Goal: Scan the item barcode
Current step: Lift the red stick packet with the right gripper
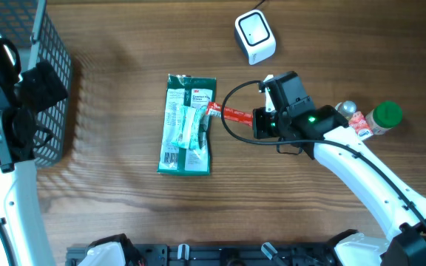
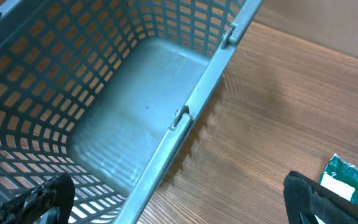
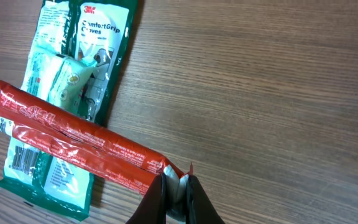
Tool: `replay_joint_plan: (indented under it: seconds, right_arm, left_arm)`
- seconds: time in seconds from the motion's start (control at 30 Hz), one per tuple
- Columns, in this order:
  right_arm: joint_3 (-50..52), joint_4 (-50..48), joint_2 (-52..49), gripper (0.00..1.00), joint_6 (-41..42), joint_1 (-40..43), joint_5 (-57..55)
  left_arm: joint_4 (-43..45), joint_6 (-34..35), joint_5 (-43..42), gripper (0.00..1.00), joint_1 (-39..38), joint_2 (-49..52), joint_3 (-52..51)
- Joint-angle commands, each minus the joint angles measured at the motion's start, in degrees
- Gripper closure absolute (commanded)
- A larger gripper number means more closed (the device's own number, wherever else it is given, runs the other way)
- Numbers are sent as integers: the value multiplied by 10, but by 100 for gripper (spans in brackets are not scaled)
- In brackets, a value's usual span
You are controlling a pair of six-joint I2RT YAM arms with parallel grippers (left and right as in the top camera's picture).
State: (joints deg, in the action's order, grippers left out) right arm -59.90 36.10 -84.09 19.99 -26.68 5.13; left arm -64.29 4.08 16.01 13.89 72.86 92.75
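Note:
A long red stick packet [image 1: 230, 114] is the item, and my right gripper [image 1: 252, 117] is shut on its crimped end. In the right wrist view the red packet [image 3: 79, 140] runs up and left from my right gripper [image 3: 176, 186], with a barcode on its white strip near the frame's left edge. It hangs across a green glove package [image 1: 187, 124] lying flat on the table. The white scanner [image 1: 255, 37] stands at the back, apart from the packet. My left gripper [image 1: 38, 107] is open over the basket's edge, fingers [image 2: 48, 199] wide apart and holding nothing.
A grey mesh basket [image 1: 50, 44] stands at the far left, its rim [image 2: 179, 124] under the left wrist. A green-capped bottle [image 1: 383, 116] and small items [image 1: 350, 112] lie at the right. The glove package [image 3: 98, 37] also carries a barcode.

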Motion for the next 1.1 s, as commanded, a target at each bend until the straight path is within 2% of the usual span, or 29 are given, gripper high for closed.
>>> replay_joint_plan:
  seconds: [0.0, 0.2, 0.3, 0.43, 0.53, 0.67, 0.87, 0.97, 1.07]
  right_arm:
    - [-3, -10, 6, 96, -49, 2, 7]
    - [-14, -16, 6, 96, -92, 2, -29]
    - [-33, -16, 6, 96, -145, 2, -39]
    - [-57, -20, 6, 96, -179, 2, -111]
    - [-64, -68, 6, 96, -262, 2, -179]
    - [-81, -117, 6, 96, -279, 3, -240]
    - [-253, -96, -10, 96, -352, 22, -275]
    - [-276, -124, -13, 96, -395, 32, -280]
    - [-276, -144, -21, 96, -481, 33, -280]
  left_arm:
    - [2, -7, -1, 0, 2, -1, 2]
    - [2, -7, -1, 0, 2, -1, 2]
    - [2, -7, -1, 0, 2, -1, 2]
    - [2, -7, -1, 0, 2, -1, 2]
    - [2, -7, -1, 0, 2, -1, 2]
    - [2, -7, -1, 0, 2, -1, 2]
    - [2, -7, -1, 0, 2, -1, 2]
    - [2, -7, -1, 0, 2, -1, 2]
    - [2, -7, -1, 0, 2, -1, 2]
